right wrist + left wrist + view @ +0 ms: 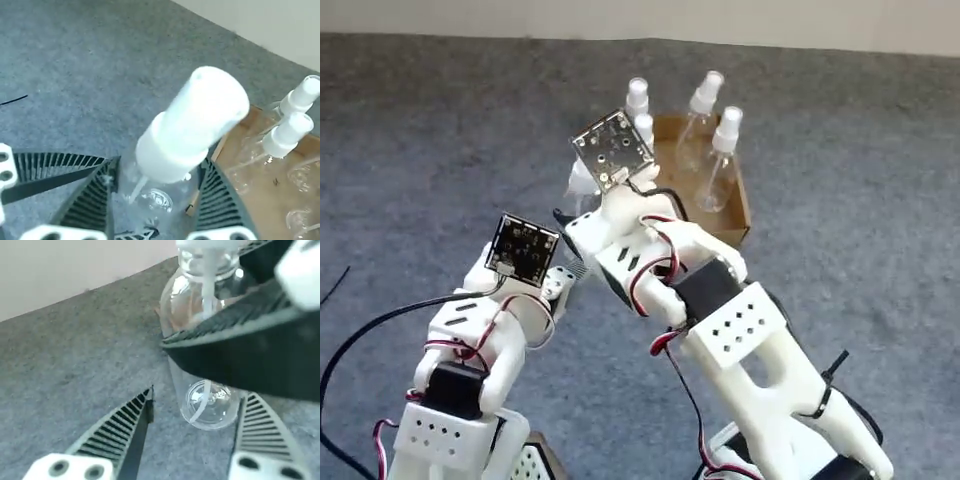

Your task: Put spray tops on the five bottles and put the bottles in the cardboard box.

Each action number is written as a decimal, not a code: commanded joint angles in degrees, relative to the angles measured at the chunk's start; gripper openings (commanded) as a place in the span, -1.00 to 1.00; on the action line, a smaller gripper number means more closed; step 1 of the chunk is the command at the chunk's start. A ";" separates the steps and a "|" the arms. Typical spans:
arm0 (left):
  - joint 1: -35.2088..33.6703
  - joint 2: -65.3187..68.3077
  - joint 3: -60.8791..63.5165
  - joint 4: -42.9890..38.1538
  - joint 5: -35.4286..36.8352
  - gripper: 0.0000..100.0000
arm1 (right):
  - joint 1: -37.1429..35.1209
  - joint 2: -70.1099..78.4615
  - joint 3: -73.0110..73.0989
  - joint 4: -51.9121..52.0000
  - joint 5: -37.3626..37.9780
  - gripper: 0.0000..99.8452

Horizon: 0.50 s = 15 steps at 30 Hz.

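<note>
A clear bottle with a white spray top on it sits between the ribbed fingers of my right gripper, which is shut on it. In the high view this bottle is just left of the cardboard box, mostly hidden under the right arm's camera board. My left gripper is open around the bottle's round base, with a gap on one side. The right gripper's black fingers cross the bottle higher up. Several capped bottles stand in the box.
Grey carpet covers the whole work area, with free room left of the arms. A pale wall runs along the far edge. Black cables trail beside the left arm's base.
</note>
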 commanded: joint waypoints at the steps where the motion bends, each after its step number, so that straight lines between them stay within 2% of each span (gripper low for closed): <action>1: -1.45 -0.92 0.40 -2.29 0.44 -0.50 | 6.64 0.57 -3.38 0.40 2.99 -0.99; 6: -2.77 -1.01 1.98 -2.46 -1.14 -0.50 | 14.20 0.57 -2.95 -8.04 9.49 -0.99; 15: -14.46 -1.01 2.15 -3.60 -1.32 -0.50 | 15.43 10.59 3.82 -24.48 11.34 -0.99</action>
